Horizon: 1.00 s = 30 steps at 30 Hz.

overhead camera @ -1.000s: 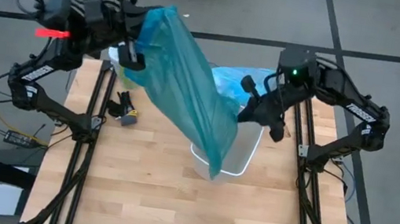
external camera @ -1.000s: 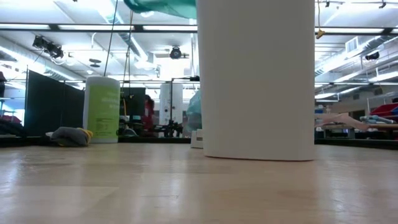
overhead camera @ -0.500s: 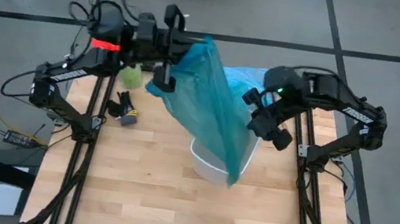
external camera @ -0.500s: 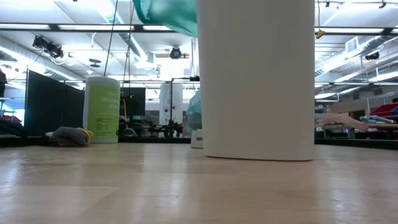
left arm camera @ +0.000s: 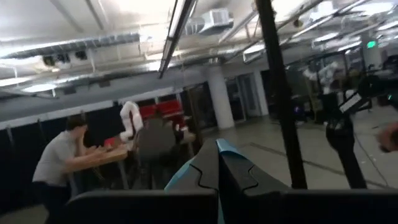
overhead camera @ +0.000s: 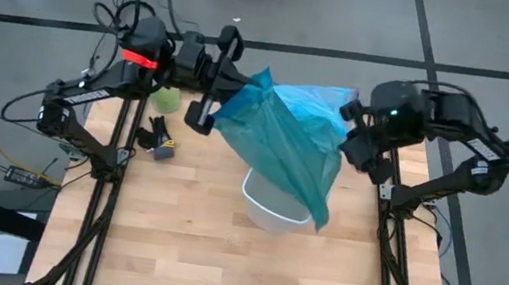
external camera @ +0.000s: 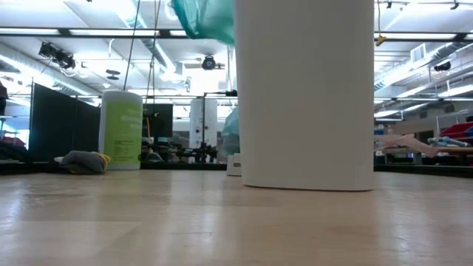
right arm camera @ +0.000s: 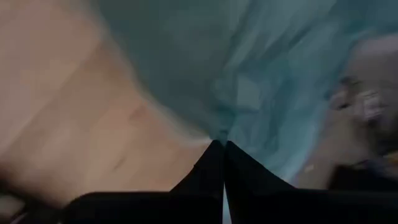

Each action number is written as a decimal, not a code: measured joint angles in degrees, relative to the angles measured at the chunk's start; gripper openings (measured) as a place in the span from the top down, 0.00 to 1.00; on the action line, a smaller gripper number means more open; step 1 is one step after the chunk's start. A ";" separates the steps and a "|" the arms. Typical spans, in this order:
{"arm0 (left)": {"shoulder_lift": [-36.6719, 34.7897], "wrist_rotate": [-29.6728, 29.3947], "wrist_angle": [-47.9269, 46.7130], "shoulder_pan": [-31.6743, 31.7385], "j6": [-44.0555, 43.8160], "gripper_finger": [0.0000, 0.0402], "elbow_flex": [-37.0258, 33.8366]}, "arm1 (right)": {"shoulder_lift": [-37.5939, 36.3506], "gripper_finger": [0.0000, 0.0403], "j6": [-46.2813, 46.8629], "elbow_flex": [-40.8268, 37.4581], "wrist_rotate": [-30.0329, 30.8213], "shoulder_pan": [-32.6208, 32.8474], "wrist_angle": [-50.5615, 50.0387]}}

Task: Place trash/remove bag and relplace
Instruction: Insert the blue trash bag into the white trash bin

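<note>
A teal-green translucent plastic bag [overhead camera: 279, 146] is stretched between my two grippers above the white bin [overhead camera: 270, 211], and its lower tip [overhead camera: 319, 221] hangs over the bin's right rim. My left gripper [overhead camera: 215, 84] is shut on the bag's upper left end. My right gripper [overhead camera: 347, 148] is shut on its right edge. The light sky-blue liner [overhead camera: 317, 99] lies crumpled on the table behind the teal-green bag. In the low view the bin [external camera: 307, 92] fills the middle and the bag [external camera: 207, 18] shows at the top. The trash is not plainly in view. My left gripper pinches the teal-green bag's upper left corner [overhead camera: 243, 85] between its two fingers, coming level from the table's left. In the left wrist view only a thin sliver of plastic [left arm camera: 221, 149] shows between the shut fingers. The bag hangs below, clear of the table. My right gripper pinches the bag's right edge [overhead camera: 336, 153] between its shut fingers, coming from the table's right and slanting down. The plastic [right arm camera: 249, 87] spreads out from the fingertips. One layer or several, I cannot tell.
A green-and-white canister [overhead camera: 168, 99] and a small dark object [overhead camera: 159, 138] sit on the table's left part, below the left arm. In the low view the canister [external camera: 122, 129] stands next to a grey lump [external camera: 81, 161]. People sit in the room beyond.
My left gripper has moved toward the table's right and turned, carrying the bag's top with it. My right gripper has come down and drawn back toward the right edge. The bag has gone from a long slanting drape to a shorter sheet spread between the two grippers, and its lower tip has shifted right.
</note>
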 joint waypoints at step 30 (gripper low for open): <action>-3.07 -11.88 -27.36 0.83 4.15 1.00 -0.07 | 18.75 1.00 -20.02 -2.15 -17.93 -3.23 2.03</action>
